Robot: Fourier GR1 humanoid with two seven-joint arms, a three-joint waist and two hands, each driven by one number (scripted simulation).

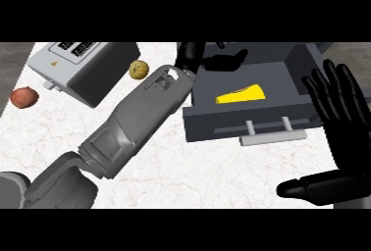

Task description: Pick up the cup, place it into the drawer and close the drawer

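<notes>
The dark grey drawer (217,125) stands pulled out at the upper right of the counter, its pale bar handle (272,138) facing me. Inside it lies a yellow object (240,94), which looks like the cup on its side. My left forearm crosses the counter diagonally, and my left hand (217,60) hovers over the drawer's back edge, fingers relaxed and holding nothing. The hand sits just behind the yellow object and does not touch it. At the right edge my right hand (339,105) rests open, fingers up, beside the drawer.
A grey toaster (83,68) stands at the upper left. A round yellow object with dark marks lies beside it, close to my left forearm. A red apple (24,97) sits near the left edge of the white marble counter (203,171).
</notes>
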